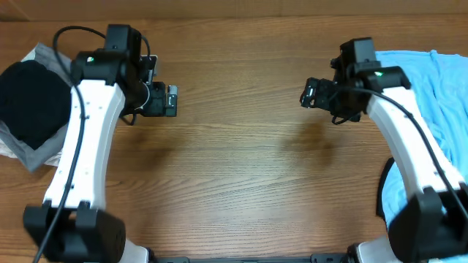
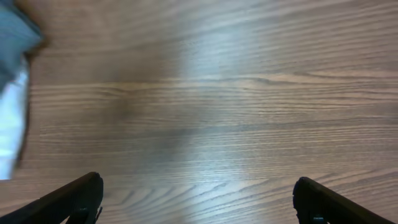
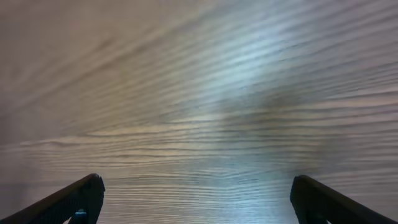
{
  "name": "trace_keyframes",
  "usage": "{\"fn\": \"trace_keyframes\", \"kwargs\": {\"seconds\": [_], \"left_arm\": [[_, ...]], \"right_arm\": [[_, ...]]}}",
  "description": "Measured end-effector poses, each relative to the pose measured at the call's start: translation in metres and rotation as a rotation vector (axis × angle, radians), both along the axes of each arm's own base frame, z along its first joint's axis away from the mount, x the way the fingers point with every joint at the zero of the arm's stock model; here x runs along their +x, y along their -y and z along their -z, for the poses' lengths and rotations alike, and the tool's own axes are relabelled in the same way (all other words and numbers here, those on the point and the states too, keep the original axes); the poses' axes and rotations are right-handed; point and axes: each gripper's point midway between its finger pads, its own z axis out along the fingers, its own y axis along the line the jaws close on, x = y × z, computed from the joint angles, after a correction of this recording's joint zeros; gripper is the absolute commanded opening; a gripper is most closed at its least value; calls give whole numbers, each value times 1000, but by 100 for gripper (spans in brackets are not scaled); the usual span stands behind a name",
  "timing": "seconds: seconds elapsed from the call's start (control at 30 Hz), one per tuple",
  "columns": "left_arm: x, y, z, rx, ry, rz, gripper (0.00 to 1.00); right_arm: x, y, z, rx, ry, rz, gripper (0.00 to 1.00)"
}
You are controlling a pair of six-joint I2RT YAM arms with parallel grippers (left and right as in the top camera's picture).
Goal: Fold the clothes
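Wood table; black shirt left (light blue shirt right).

Wood-grain table — soft overhead glare

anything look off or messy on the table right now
Nothing damaged or spilled. The light blue clothes lie crumpled in a heap at the right edge, unfolded; the black garment sits bundled on grey cloth at the left edge.

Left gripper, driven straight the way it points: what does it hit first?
Likely bare table: the left gripper sees only wood ahead. Overhead, the right gripper faces it across the gap; depth unclear.
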Motion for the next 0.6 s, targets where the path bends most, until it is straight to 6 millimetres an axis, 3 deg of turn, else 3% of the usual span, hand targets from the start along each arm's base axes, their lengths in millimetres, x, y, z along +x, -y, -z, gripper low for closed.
{"fn": "trace_keyframes", "kwargs": {"seconds": [0.2,0.4,0.6], "left_arm": [[-25,-3,-60,-2,280,19,100],[-91,-7,-110,-11,617,29,100],[-152,-10,-128,-18,829,28,100]], "right_arm": [[-20,8,-48,4,183,41,100],[-72,17,-65,24,389,63,100],[-135,36,-79,-3,592,109,100]]}}
